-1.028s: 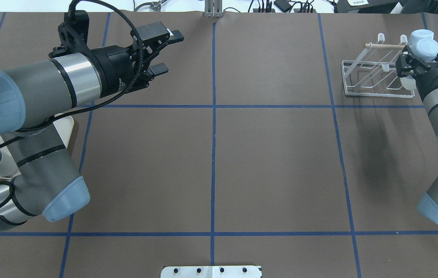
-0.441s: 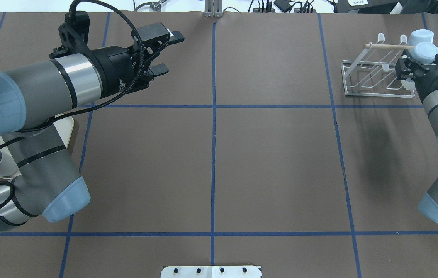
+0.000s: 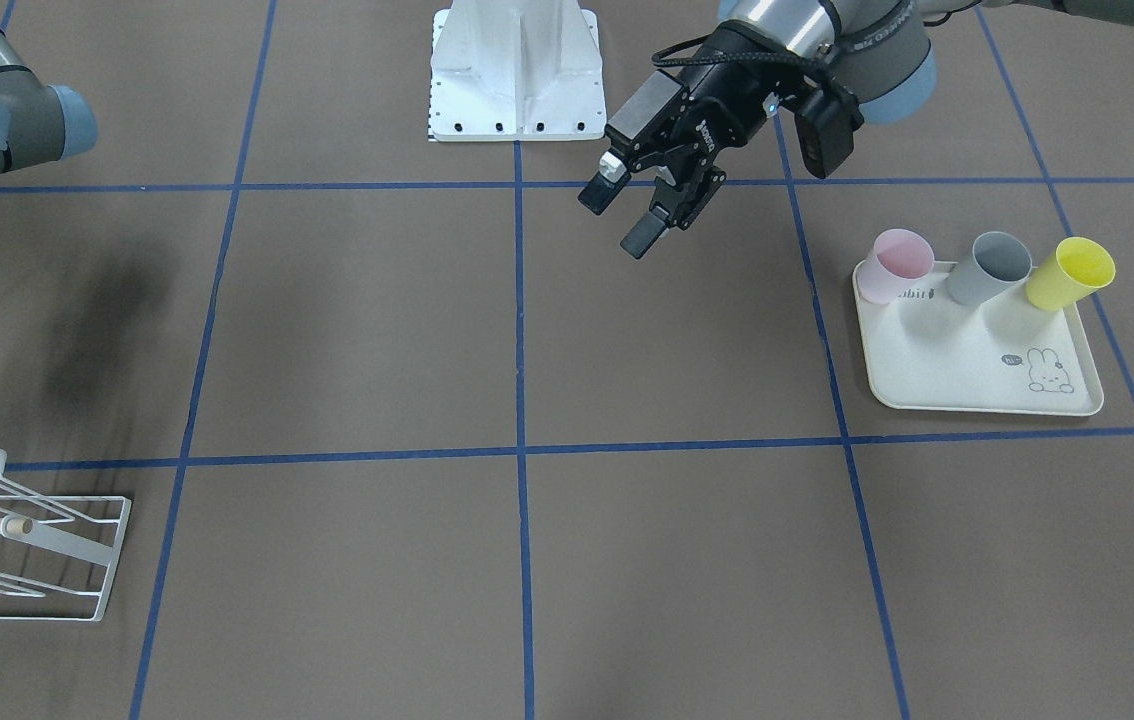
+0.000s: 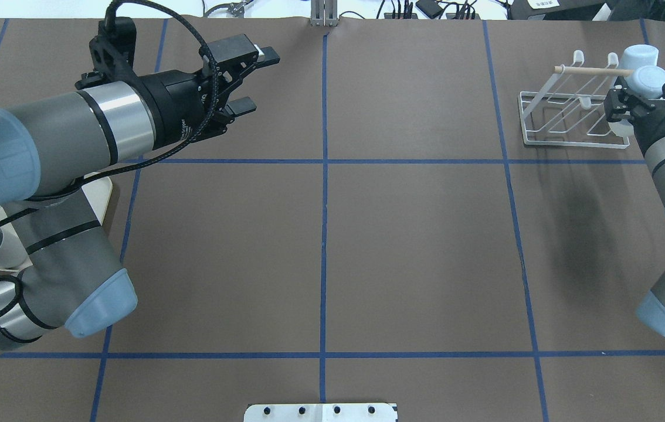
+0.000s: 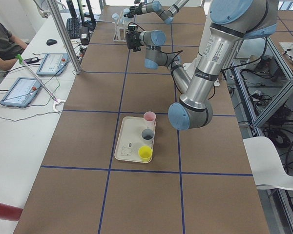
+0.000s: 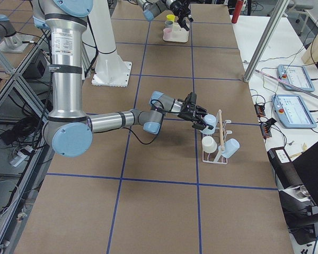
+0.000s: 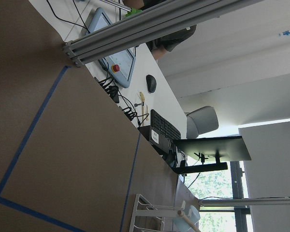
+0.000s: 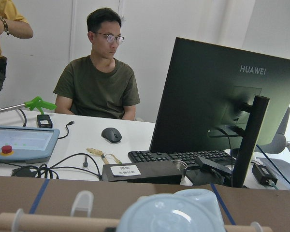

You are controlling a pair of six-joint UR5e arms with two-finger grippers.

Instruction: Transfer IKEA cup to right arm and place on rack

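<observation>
The white wire rack (image 4: 561, 120) with a wooden rod stands at the far right and also shows in the front view (image 3: 77, 560). My right gripper (image 4: 640, 97) is at the rack's right end, shut on a light blue IKEA cup (image 4: 650, 81) held against the rod. The right wrist view shows this cup's base (image 8: 169, 215) close up, over the rod (image 8: 63, 222). Another light blue cup (image 4: 641, 56) sits on the rack just beyond it. My left gripper (image 4: 256, 79) is open and empty, above the table at the far left.
A cream rabbit-print tray (image 3: 977, 360) holds a pink cup (image 3: 895, 262), a grey cup (image 3: 992, 266) and a yellow cup (image 3: 1072, 270) beside my left arm. A white cup (image 6: 209, 144) also sits on the rack. Operators' desk with screens lies beyond the far edge.
My right gripper, with the light blue cup, has shifted slightly towards the robot and down at the rack. The left arm has not moved.
</observation>
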